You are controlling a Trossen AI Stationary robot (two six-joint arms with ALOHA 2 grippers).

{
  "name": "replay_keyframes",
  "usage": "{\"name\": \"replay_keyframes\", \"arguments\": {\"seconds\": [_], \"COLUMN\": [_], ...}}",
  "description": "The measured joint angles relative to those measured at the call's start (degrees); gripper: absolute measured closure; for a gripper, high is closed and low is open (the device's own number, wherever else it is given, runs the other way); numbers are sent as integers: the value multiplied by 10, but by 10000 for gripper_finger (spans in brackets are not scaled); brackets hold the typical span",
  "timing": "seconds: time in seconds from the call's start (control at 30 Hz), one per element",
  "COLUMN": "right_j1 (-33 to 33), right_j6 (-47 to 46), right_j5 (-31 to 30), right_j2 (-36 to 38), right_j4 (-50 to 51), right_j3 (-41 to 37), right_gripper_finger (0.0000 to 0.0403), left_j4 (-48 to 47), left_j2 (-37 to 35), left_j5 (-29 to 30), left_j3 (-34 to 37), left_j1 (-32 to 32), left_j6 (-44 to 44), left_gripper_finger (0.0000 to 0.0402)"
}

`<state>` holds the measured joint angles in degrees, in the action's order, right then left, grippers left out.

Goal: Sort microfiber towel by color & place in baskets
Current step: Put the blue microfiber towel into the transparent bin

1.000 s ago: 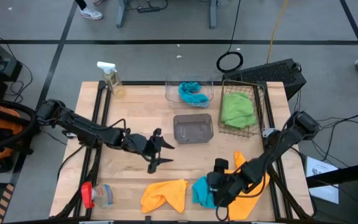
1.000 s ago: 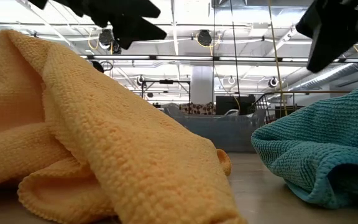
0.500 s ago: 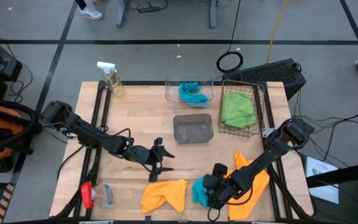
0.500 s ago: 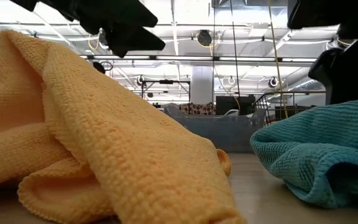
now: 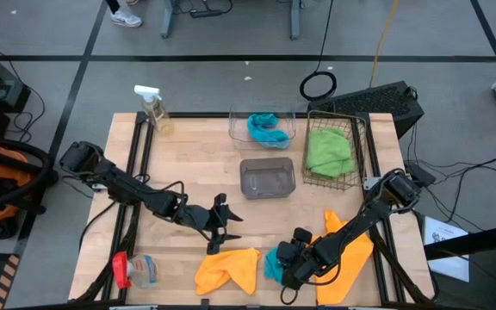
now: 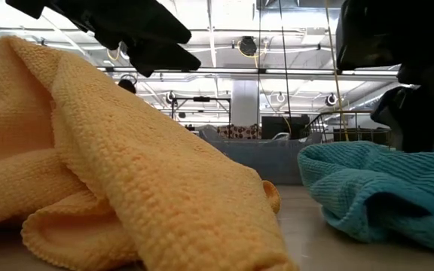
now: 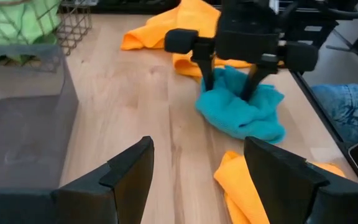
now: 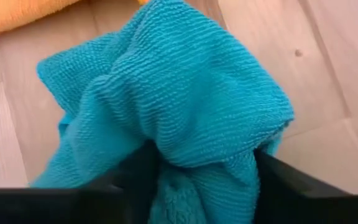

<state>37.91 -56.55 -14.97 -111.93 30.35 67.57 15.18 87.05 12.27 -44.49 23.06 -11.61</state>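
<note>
Your turquoise towel [image 5: 275, 263] lies bunched on the surface's near edge, showing no clear long axis, between two orange towels. The right gripper [image 5: 289, 261] straddles it, fingers [image 7: 207, 74] pinching the heap. The left gripper [image 5: 216, 226] hovers to the left of it, fingers spread.

We find the widest bare worktop [image 5: 188, 164] between the spray bottle [image 5: 155, 109] at the far left corner and the clear tub [image 5: 262, 129], reaching down to the left gripper [image 5: 227, 226], whose fingers [image 7: 129, 171] stand apart above the orange towel [image 5: 228, 269]. The near edge is crowded: a red-capped item [image 5: 133, 269], that towel, the blue towel [image 5: 275, 263] under the right gripper [image 5: 284, 263], and a second orange towel [image 5: 349, 258] beneath the right arm. The grey tub [image 5: 268, 178] sits just beside the wire basket [image 5: 331, 153], leaving only a narrow gap there.
</note>
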Motion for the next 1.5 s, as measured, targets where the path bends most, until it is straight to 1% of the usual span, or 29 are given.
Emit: {"name": "replay_keyframes", "arguments": {"seconds": [0.23,0.27,0.3,0.47,0.57,0.73,0.87,0.97,1.03,1.13,1.27,1.5], "right_j1": [-12,-13,-13,-20,-24,-32,-33,-34,-35,-38,-47,-74], "right_j6": [24,30,37,57,87,164,239,288,324,376,420,494], "right_j5": [-16,-23,-30,-89,-142,-231,-308,-362,-386,-418,-437,-450], "right_j2": [16,20,26,85,124,191,226,243,246,246,246,246], "right_j4": [10,13,18,46,54,47,39,35,26,5,-16,-65], "right_j3": [-3,-4,-5,-5,-5,-4,-4,-3,-3,-3,-3,-3], "right_gripper_finger": [367,382,388,375,382,393,391,391,390,390,390,390], "left_j4": [7,11,15,61,106,176,206,226,238,243,248,248], "left_j2": [0,0,0,0,0,0,0,0,0,0,0,0], "left_j5": [0,0,0,0,0,9,40,41,41,12,-33,-35], "left_j3": [0,0,0,0,0,0,0,0,0,0,0,0], "left_j1": [2,2,2,1,1,-2,-20,-39,-50,-66,-82,-98], "left_j6": [4,4,4,31,60,107,107,105,105,105,105,105], "left_gripper_finger": [146,146,146,146,146,146,146,146,146,146,146,146]}}
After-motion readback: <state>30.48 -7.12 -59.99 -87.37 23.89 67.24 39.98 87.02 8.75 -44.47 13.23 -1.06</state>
